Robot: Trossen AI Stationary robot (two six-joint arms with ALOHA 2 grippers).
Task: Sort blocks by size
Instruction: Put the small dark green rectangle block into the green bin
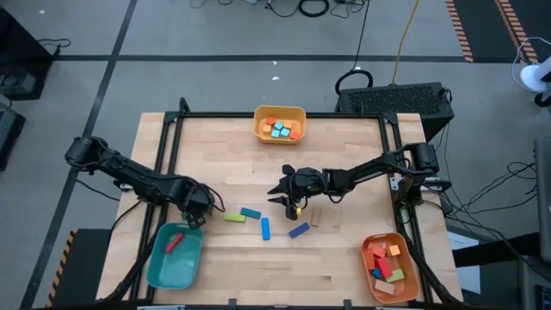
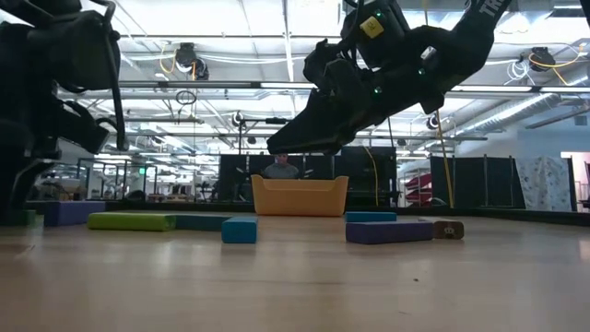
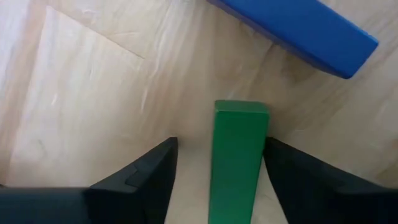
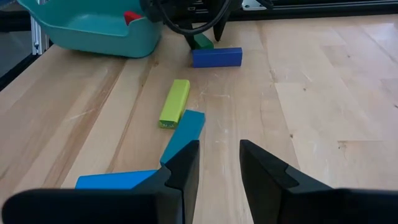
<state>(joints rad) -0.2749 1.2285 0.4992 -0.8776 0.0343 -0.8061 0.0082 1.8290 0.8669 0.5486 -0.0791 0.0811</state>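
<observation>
At the left of the worktop (image 1: 344, 258), the teal tray (image 1: 175, 258) holds one red block (image 1: 175, 242). Just beside it, the left end effector (image 3: 217, 163) is down at the surface with its fingers spread to either side of a green block (image 3: 238, 149), not yet clamped on it; a blue block (image 3: 298, 28) lies just beyond. Toward the middle lie a yellow-green bar (image 1: 234, 217), a teal block (image 1: 250, 213), another blue bar (image 1: 265, 228) and a purple one (image 1: 299, 230). The right end effector (image 1: 287, 195) hangs above these, fingers slightly parted and empty. The yellow tray (image 1: 280, 112) at the far edge and the orange tray (image 1: 387, 267) at the right already hold blocks.

These painted wooden pieces look light, rigid and rather slick. Pinching the green one across its narrow width, mid-length, should hold it squarely.
</observation>
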